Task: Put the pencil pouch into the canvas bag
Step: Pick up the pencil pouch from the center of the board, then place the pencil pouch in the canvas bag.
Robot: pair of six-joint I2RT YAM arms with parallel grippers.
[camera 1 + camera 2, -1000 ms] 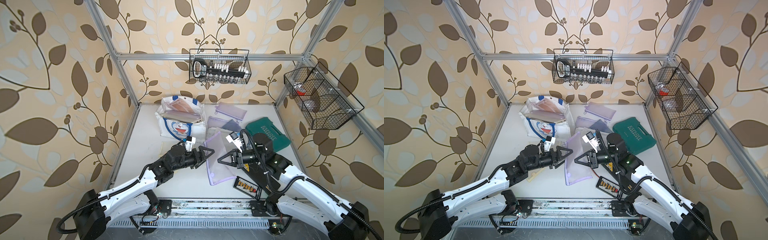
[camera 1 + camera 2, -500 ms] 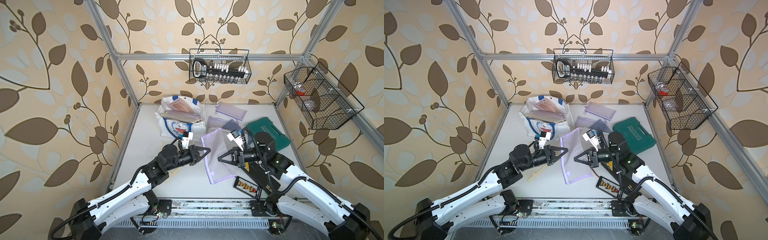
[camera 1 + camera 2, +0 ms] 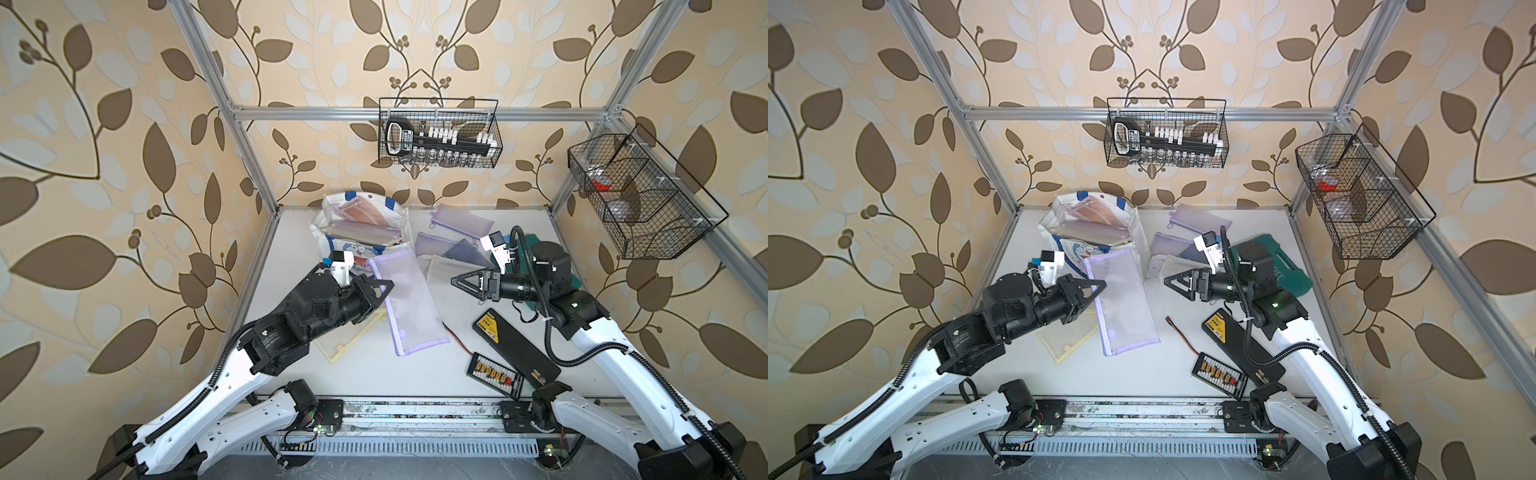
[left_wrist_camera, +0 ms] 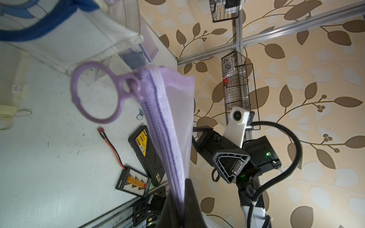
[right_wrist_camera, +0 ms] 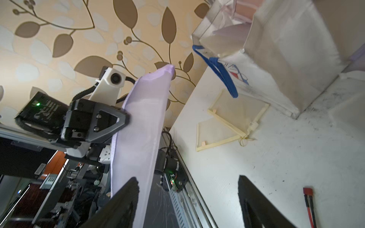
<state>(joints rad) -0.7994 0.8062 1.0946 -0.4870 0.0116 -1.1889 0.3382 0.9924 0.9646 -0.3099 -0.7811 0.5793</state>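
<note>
Pencil pouch (image 3: 409, 299): pale purple mesh with a zip along one long edge and a purple ring pull (image 4: 94, 90) at the zip's end; held up off the tabletop (image 3: 374, 374) by that zip edge, its far end just in front of the canvas bag (image 3: 360, 250) and outside it. Left tool (image 3: 388, 286): jaws closed on the pouch's zip edge, the mesh hanging free beyond them in both wrist views. Right tool (image 3: 455, 280): jaws spread wide and holding nothing, pointed at the pouch's free long edge; both fingers are clear of the mesh, a short gap away. Canvas bag: white, blue handles, blue cartoon face on the front pocket; stands at the back of the tabletop with its mouth open and flat pouches already inside. Also on the tabletop: a yellow mesh pouch (image 3: 353, 336) lying flat under the left arm; several purple pouches (image 3: 461, 220) beside the bag; a green case (image 3: 1283, 270) partly behind the right arm; a long black case (image 3: 515, 345); a small connector board (image 3: 494, 374) near the front edge
</note>
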